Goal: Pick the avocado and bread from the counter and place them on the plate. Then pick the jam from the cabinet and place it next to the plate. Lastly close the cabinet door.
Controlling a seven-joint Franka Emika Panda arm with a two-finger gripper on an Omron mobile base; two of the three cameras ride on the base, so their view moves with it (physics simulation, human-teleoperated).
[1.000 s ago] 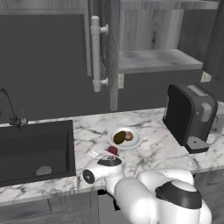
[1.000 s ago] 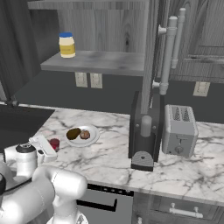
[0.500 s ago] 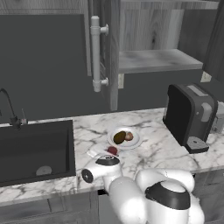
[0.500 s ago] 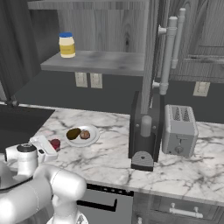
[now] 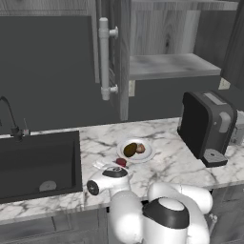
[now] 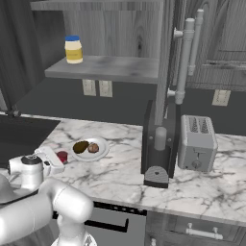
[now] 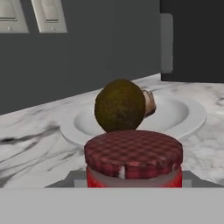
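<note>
A black coffee machine (image 5: 206, 126) stands toward the right end of the counter (image 5: 162, 167), a toaster (image 6: 197, 142) beside it. On the cabinet (image 6: 115, 29) shelf sits a yellow jar (image 6: 73, 49); the cabinet door (image 5: 116, 57) stands open. The plate (image 5: 147, 153) holds the avocado (image 5: 130, 150) and bread (image 5: 140, 148). The arm reaches low over the counter's front edge, the gripper (image 5: 114, 164) clamped on the jam (image 7: 133, 159) just beside the plate.

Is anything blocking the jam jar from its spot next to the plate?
Nothing visible is. The jam jar sits in the shut gripper, right beside the plate, which holds the avocado and bread. The counter around it looks bare.
</note>
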